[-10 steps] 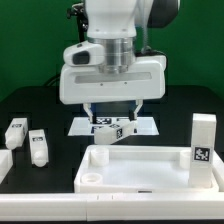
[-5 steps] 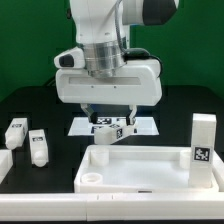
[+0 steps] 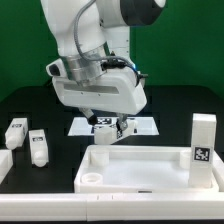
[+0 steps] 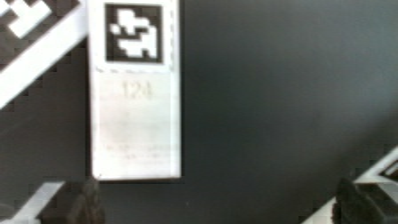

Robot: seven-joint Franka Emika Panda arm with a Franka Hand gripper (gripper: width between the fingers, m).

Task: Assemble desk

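Grips nothing: jaws of the two-finger gripper [image 4: 222,205] spread wide, released, over a short square white plastic leg block [image 4: 134,110] lying flat on the black table [image 3: 30,105], closer to one finger than centred. In the exterior view, hovers at twelve o'clock from the wide white rimmed plastic desk top [image 3: 140,172]; two more leg blocks [image 3: 38,146] at nine o'clock, one upright leg block [image 3: 203,148] at three. Probably reaching for a leg; calls for centring, lowering, closing.

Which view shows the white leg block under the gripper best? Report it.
The wrist view: the white plastic leg block shows close up, long face and tag clear. The exterior view gives most of its length beneath the gripper.
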